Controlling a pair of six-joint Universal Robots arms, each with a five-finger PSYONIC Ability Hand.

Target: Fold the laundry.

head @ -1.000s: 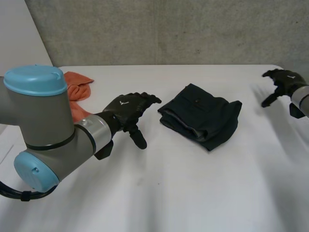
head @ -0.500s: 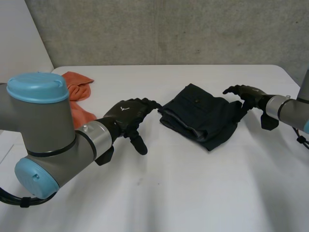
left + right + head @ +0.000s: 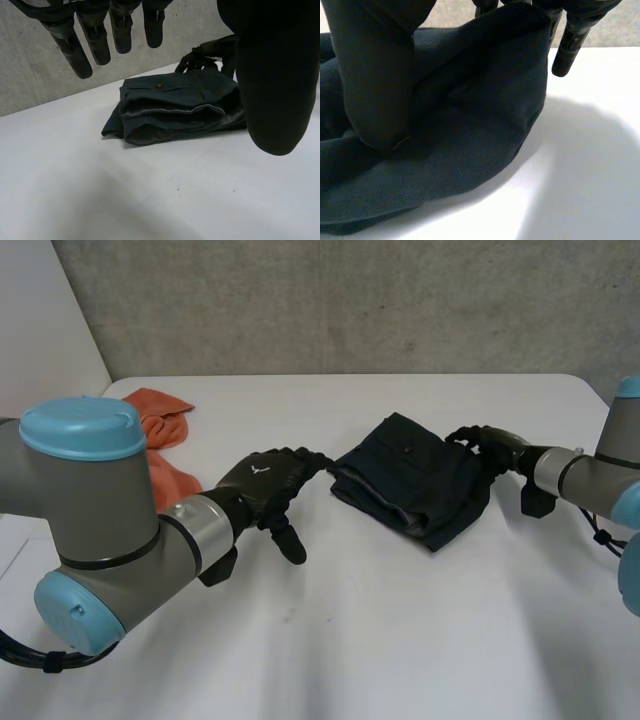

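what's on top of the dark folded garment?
The right hand lies on the right corner of the dark garment; a small button shows on its upper layer. The cloth beneath that hand is covered.

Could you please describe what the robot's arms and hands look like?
The left arm and right arm are grey cylinders with rounded light-blue caps. The left hand and right hand are black; a small white mark sits on the left one's back.

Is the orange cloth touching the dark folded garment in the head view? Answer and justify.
No: the orange cloth lies by the left arm, with bare white table between it and the dark garment.
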